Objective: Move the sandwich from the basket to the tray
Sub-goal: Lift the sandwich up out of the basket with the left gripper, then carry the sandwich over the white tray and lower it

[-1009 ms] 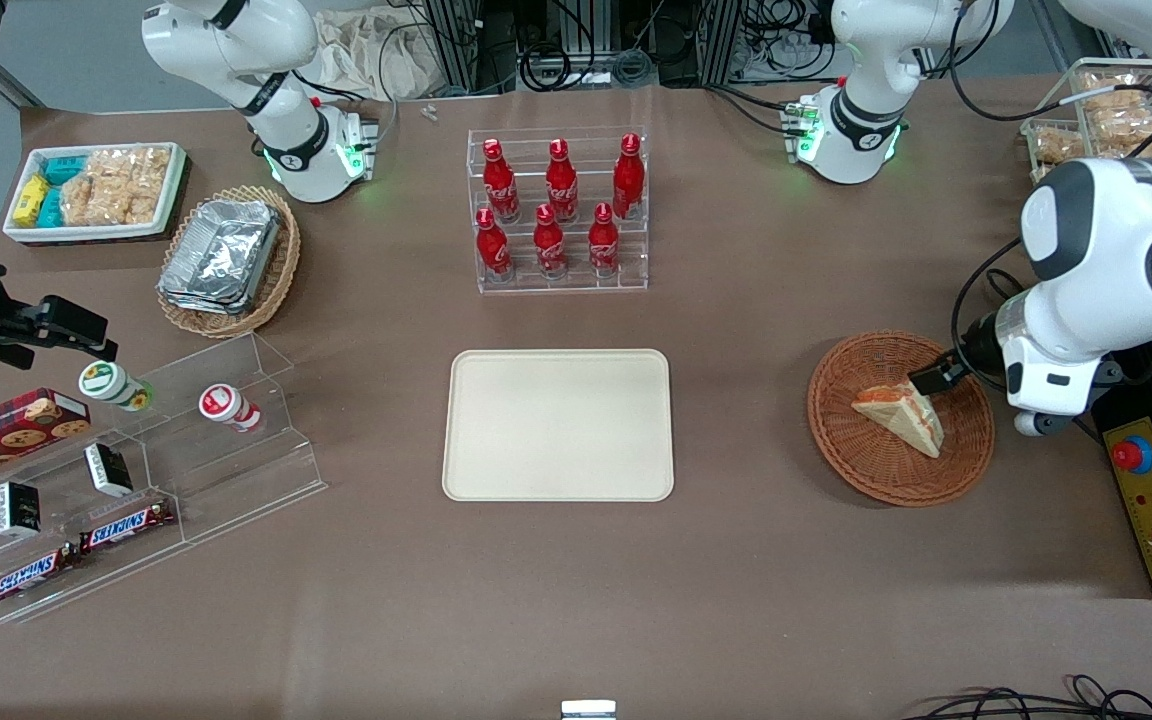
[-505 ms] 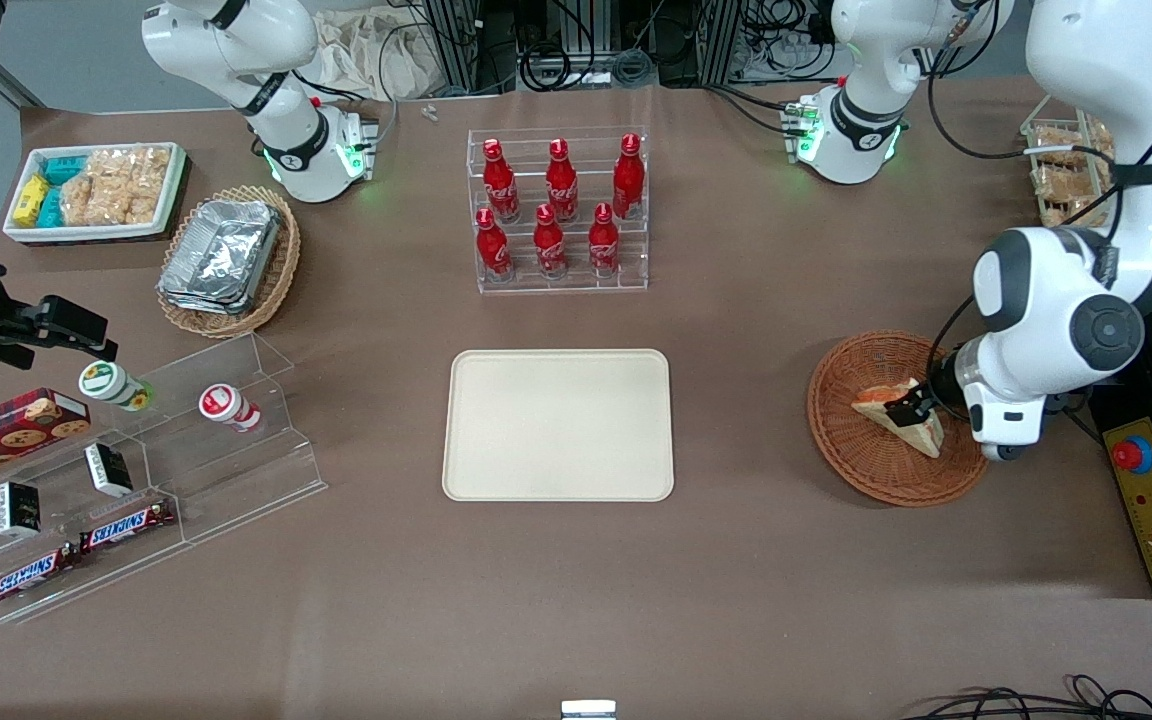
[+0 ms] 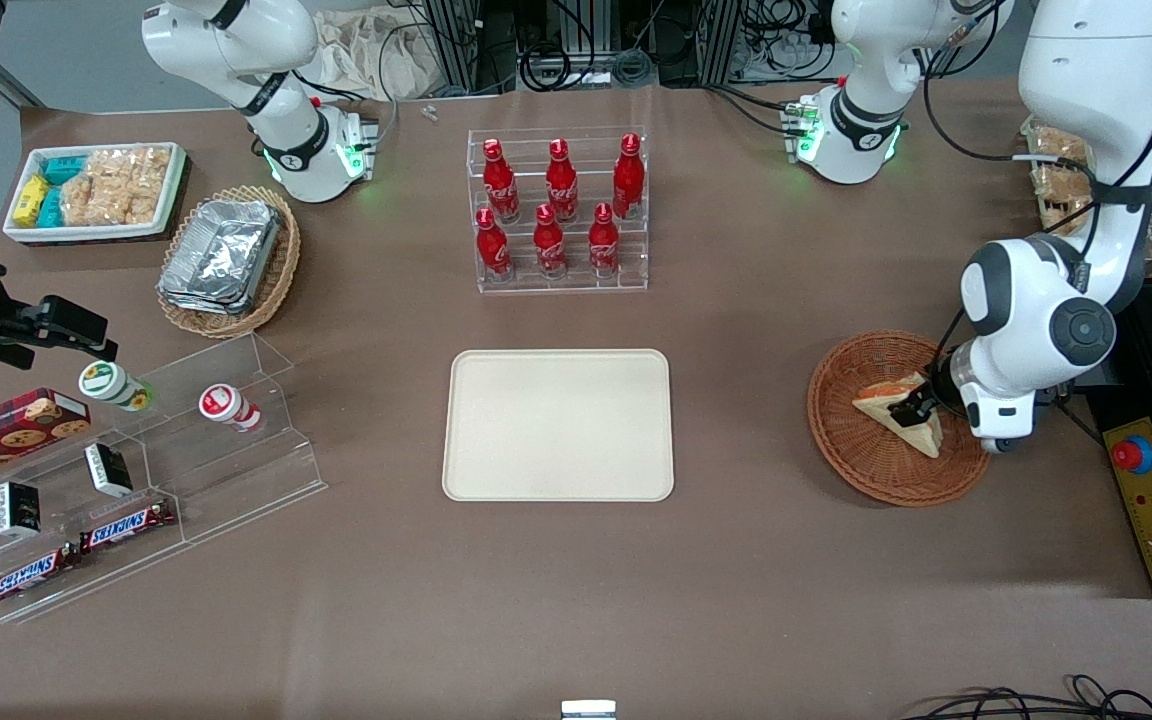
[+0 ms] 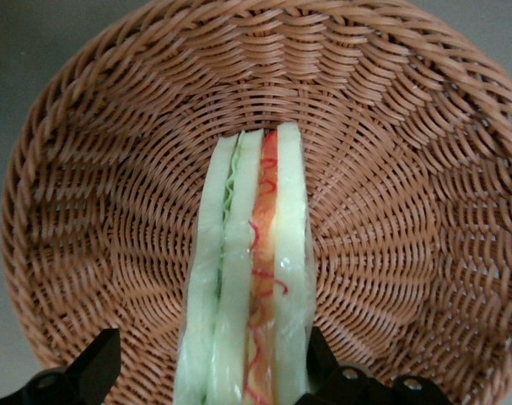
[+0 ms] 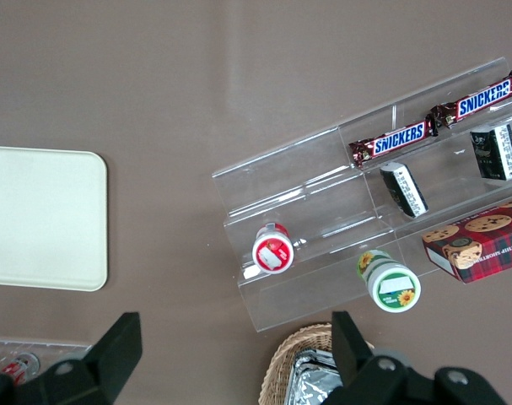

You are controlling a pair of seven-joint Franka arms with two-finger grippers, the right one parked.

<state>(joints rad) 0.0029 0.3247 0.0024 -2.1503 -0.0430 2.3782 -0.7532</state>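
Since a second ago the left gripper (image 3: 915, 410) has dropped into the basket (image 3: 861, 455), its fingers (image 4: 94, 369) spread wide either side of the sandwich (image 4: 251, 287), not yet closed on it. Sandwich lies in the basket; the tray (image 3: 558, 424) sits well apart, toward the parked arm's end

The right wrist view looks down on the brown table (image 5: 196, 101). The cream tray (image 5: 40, 218) lies flat at one edge. A clear plastic stepped stand (image 5: 323, 211) holds two Snickers bars (image 5: 390, 140), end to end on one step, with two small dark packets (image 5: 405, 190) on the next. A red-capped cup (image 5: 272, 251) and a green-capped cup (image 5: 389, 283) lie lower down. A red cookie box (image 5: 479, 245) sits on the stand. Part of a wicker basket with foil containers (image 5: 310, 371) shows near the parked arm's black fingers (image 5: 112, 350).
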